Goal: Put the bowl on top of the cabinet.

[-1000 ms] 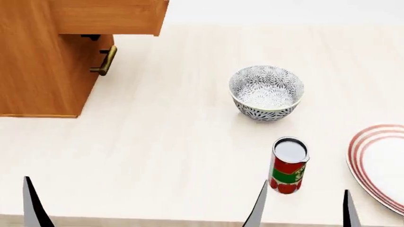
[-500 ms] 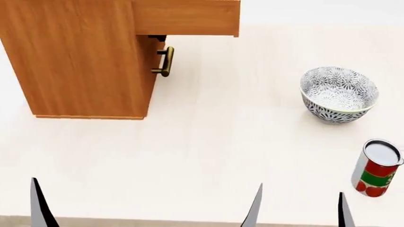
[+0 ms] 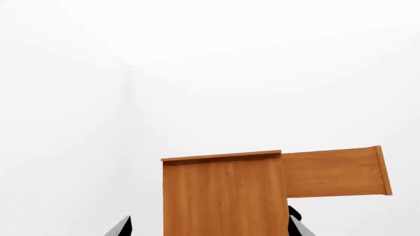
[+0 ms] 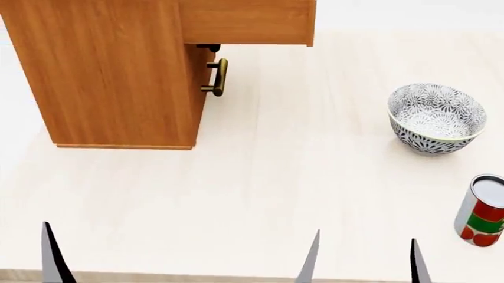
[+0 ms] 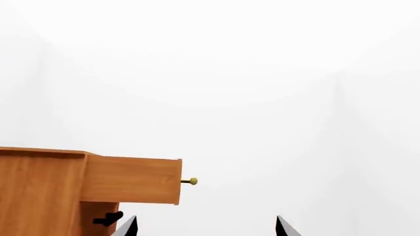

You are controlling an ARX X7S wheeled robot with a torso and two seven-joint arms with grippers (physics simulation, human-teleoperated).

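The bowl (image 4: 437,118), white with a dark floral pattern, stands upright on the pale table at the right of the head view. The orange-brown cabinet (image 4: 118,71) rises at the back left, its top drawer (image 4: 244,20) pulled out above a brass handle (image 4: 218,76). My right gripper (image 4: 362,263) is open at the table's near edge, well short of the bowl and holding nothing. One finger (image 4: 51,256) of my left arm shows at the near left. The left gripper (image 3: 208,228) is open and faces the cabinet (image 3: 223,196). The right gripper (image 5: 204,227) looks past the cabinet (image 5: 39,191).
A red and green can (image 4: 482,211) stands near the right edge, in front of the bowl. The open drawer (image 5: 131,179) juts out with a small brass knob (image 5: 192,181). Bare tabletop (image 4: 260,188) lies between the cabinet, the bowl and my grippers.
The head view has swung left: the cabinet, bowl and can have slid to the right in it, and the striped plate has left the frame. Both grippers stay open at the bottom.
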